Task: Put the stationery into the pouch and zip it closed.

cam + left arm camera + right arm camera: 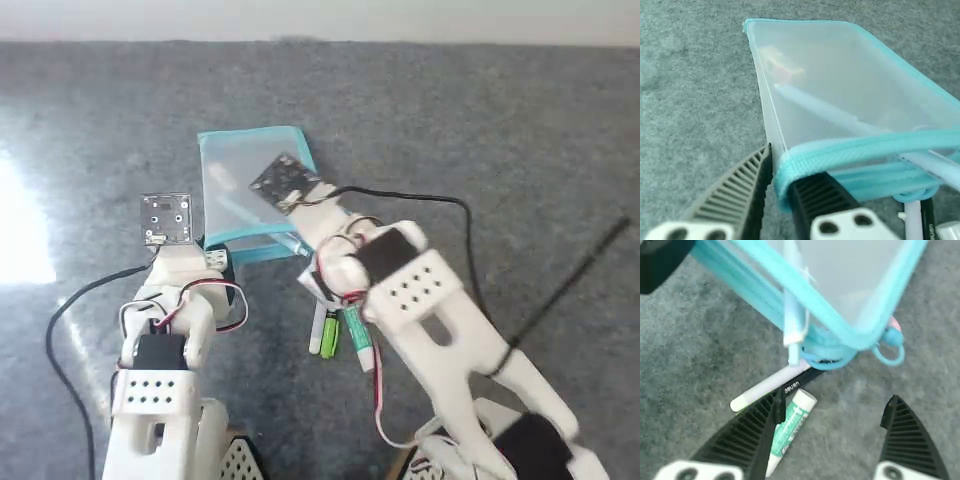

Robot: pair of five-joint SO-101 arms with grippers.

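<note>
Under the pouch (pixel 235 185), grey carpet (pixel 500 130); pale wall (pixel 320 18) behind.

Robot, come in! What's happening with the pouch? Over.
Left end effector shut on pouch edge. Right end effector open near loose pens. Pouch unzipped, one pen poking out.

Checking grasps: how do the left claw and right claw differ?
The left claw is shut on the pouch at its zip edge; the right claw is open and holds nothing. The left claw sits at the pouch's corner; the right claw hangs over loose pens. Both are near the pouch's mouth.
</note>
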